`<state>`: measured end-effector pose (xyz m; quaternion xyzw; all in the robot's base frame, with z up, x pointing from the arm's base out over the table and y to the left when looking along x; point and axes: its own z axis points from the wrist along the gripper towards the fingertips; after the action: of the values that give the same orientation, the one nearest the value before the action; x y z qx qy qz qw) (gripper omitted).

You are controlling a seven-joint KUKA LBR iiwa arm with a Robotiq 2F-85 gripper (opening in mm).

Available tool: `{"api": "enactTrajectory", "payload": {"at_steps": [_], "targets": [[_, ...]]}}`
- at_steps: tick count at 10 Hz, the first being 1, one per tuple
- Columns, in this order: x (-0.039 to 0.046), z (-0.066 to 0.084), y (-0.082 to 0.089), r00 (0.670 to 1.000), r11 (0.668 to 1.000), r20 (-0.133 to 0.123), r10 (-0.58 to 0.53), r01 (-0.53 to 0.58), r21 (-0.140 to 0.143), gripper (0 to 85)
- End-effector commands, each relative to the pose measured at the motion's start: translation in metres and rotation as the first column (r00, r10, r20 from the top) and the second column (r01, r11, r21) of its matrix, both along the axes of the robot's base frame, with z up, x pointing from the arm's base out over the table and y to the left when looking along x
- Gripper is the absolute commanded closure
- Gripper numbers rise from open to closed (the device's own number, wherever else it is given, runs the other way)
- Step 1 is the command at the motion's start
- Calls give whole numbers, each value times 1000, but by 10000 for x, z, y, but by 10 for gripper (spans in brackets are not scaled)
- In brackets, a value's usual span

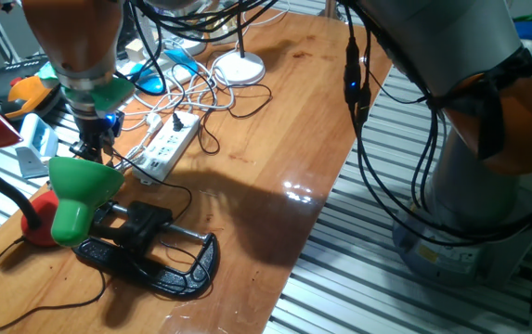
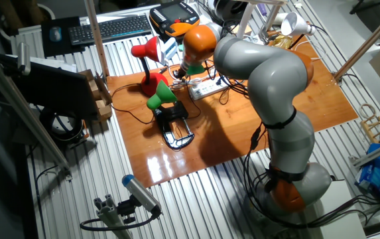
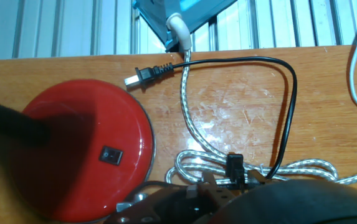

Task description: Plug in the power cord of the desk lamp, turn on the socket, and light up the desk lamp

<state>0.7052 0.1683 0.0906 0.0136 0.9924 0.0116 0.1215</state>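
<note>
Gripper [image 3: 228,186] fingertips cut off at hand view's bottom edge, jaw state unclear; red lamp base [image 3: 85,149] partly cropped.

The grey-and-orange jointed arm [image 2: 269,73] bends over from its base at four o'clock, reaching toward ten o'clock. Its dark two-finger gripper [image 1: 91,146] points straight down; jaw spacing is unclear.

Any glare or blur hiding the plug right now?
Hand view: the plug is sharp and unglared beside the red lamp base; the gripper at the bottom edge is dark and blurred. One fixed view: glare patch on the table, away from the socket.
</note>
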Motion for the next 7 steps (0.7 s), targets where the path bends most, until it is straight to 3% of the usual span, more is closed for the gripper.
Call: {"api": "enactTrajectory", "payload": {"at_steps": [1, 2, 7], "targets": [[7, -12, -15, 1000, 1000, -1, -6, 6, 0, 510], [19, -36, -47, 1000, 1000, 1, -21, 21, 10, 510], [32, -110, -82, 1000, 1000, 9, -29, 29, 8, 510]]}}
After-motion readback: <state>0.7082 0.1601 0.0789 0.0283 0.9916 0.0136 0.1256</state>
